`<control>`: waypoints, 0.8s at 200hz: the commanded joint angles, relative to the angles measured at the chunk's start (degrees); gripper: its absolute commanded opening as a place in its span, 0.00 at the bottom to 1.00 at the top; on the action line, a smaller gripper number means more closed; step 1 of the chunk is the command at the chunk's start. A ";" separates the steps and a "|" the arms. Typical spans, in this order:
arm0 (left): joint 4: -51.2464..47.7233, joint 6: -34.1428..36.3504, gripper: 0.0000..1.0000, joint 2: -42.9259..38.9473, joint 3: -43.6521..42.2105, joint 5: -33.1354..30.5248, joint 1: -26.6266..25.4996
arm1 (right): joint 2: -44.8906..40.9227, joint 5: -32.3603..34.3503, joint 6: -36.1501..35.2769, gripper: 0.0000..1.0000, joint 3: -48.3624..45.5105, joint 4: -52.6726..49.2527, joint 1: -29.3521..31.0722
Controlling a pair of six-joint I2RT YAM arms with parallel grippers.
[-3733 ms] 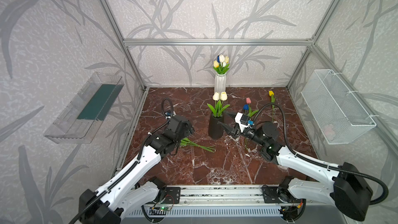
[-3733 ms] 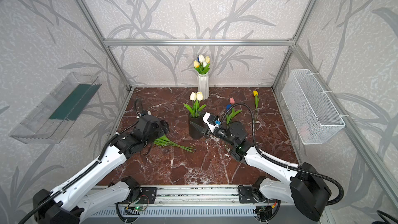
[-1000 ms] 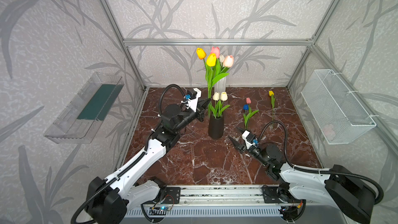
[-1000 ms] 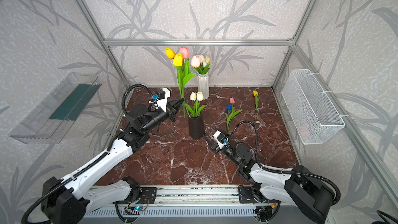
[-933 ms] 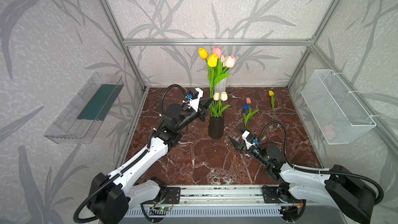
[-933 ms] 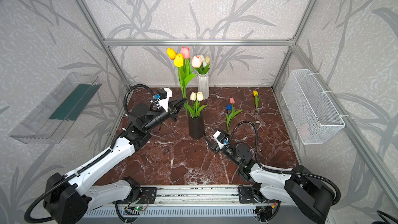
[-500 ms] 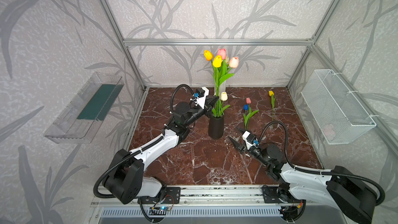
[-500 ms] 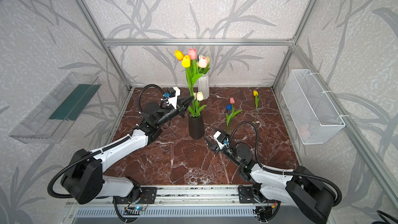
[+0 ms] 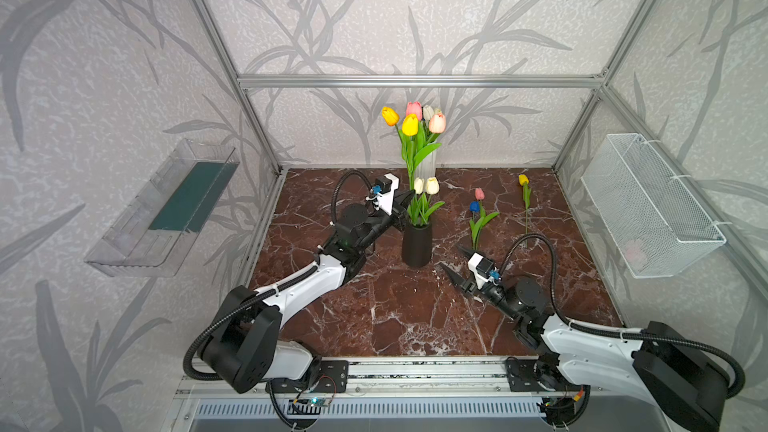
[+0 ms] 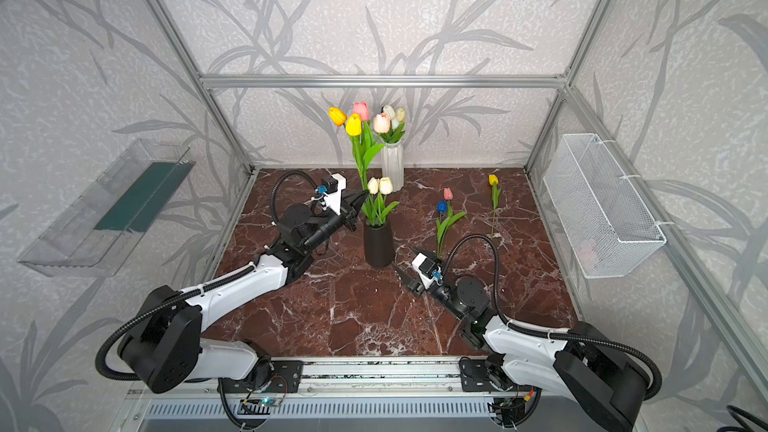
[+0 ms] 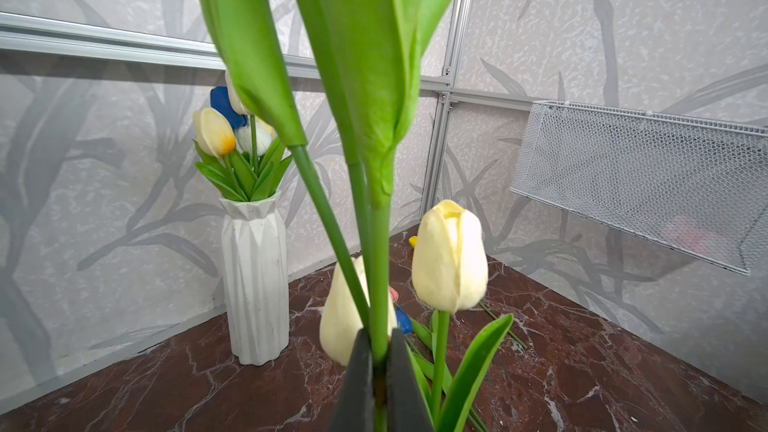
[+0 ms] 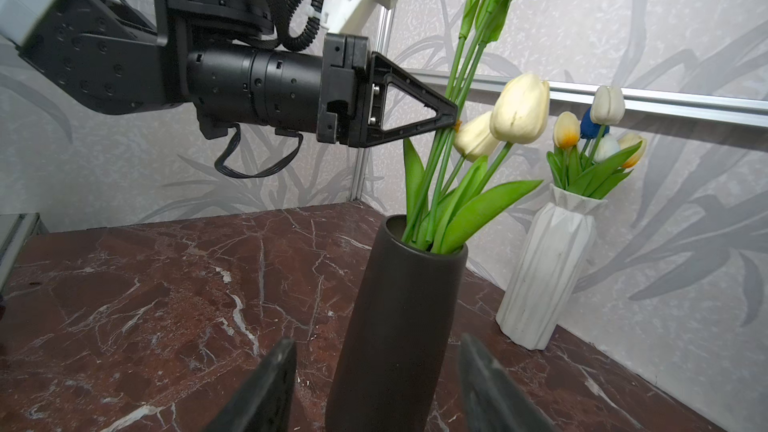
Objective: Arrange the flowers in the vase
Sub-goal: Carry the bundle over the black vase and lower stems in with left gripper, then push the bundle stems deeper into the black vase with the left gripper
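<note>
In the last few seconds the left gripper (image 9: 402, 209) has carried its bunch of tall tulips (image 9: 410, 125) across to the black vase (image 9: 417, 249). The stems now run down into its mouth beside two cream tulips (image 9: 426, 185), though how deep they sit is hidden. Its jaws are clamped on the green stems above the rim. The right gripper (image 9: 455, 261) hangs low just in front of the vase, jaws spread and empty. A pink and blue pair (image 9: 478, 218) and a yellow tulip (image 9: 524, 197) lie on the floor to the right.
</note>
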 commanded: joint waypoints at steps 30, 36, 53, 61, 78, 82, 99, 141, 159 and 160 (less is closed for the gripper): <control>2.07 1.30 0.00 -0.02 -1.35 -6.18 -1.19 | -0.45 -0.38 -0.04 0.63 -0.31 1.33 0.32; 1.93 2.12 0.00 -0.08 -1.38 -6.58 -1.52 | -0.38 -0.36 -0.02 0.62 -0.38 1.42 0.26; 1.22 4.04 0.00 -0.28 -1.48 -6.95 -2.46 | -0.28 -0.28 -0.02 0.62 -0.32 1.32 0.34; 1.11 4.79 0.00 -0.37 -1.62 -6.74 -2.84 | -0.15 -0.27 -0.03 0.62 -0.31 1.44 0.32; 0.60 6.45 0.00 -0.80 -1.85 -7.19 -3.71 | 0.20 -0.23 0.04 0.63 -0.37 2.04 0.33; 0.65 6.70 0.00 -0.88 -2.03 -7.48 -3.89 | 0.25 -0.19 0.02 0.63 -0.44 2.21 0.34; 0.76 7.73 0.00 -1.07 -2.57 -8.48 -4.36 | 0.34 -0.01 0.13 0.63 -0.50 2.35 0.34; 2.02 8.07 0.00 -0.84 -3.88 -8.89 -5.22 | 0.48 -0.01 0.02 0.63 -0.45 2.37 0.34; 2.34 7.62 0.10 -1.13 -4.26 -9.13 -5.37 | 0.59 -0.01 0.07 0.63 -0.35 2.15 0.34; 2.30 7.61 0.11 -1.14 -4.27 -9.18 -5.41 | 0.60 -0.01 0.02 0.63 -0.38 2.15 0.34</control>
